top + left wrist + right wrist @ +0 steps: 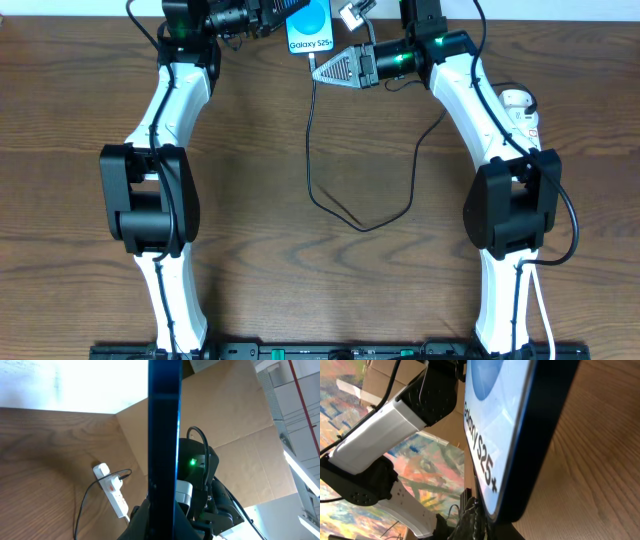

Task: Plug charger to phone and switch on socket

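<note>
My left gripper (pixel 283 16) is shut on the phone (pixel 310 30) and holds it raised at the far middle of the table, lit blue screen up. In the left wrist view the phone (pixel 164 435) is edge-on between my fingers (pixel 162 522). My right gripper (pixel 320 70) sits just below the phone's lower edge and is shut on the plug end of the charger cable (pixel 312 140). In the right wrist view the phone (pixel 500 425) shows large right at my fingertips (pixel 485 520); the plug tip itself is hidden. The socket (pixel 520 108) lies at the right, partly under my right arm.
The black cable loops across the middle of the wooden table (pixel 360 226) and runs back up toward the power strip. The strip also shows in the left wrist view (pixel 114 491). Cardboard panels (pixel 235 415) stand at the table's side edges.
</note>
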`<state>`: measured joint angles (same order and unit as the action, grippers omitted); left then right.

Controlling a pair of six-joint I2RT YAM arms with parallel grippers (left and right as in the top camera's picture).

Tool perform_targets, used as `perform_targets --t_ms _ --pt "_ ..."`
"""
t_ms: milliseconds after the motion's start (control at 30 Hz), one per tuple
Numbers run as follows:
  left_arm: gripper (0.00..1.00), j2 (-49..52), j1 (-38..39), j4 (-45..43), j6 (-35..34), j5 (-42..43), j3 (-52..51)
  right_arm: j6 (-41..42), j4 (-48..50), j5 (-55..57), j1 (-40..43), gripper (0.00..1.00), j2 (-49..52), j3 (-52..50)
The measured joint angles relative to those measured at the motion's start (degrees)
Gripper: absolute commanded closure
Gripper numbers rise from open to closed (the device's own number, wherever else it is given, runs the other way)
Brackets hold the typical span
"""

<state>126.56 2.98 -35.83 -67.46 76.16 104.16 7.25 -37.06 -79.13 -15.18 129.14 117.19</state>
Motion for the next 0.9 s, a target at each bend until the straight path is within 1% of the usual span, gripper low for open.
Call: perform_targets --t_ms 667,900 --pt "0.93 0.0 0.0 0.0 0.0 1.1 0.0 0.2 1.4 -1.9 0.1 0.99 0.0 0.0" --pt "0.93 0.0 0.0 0.0 -0.1 1.0 0.0 0.2 -1.1 -1.9 0.1 0.99 0.0 0.0"
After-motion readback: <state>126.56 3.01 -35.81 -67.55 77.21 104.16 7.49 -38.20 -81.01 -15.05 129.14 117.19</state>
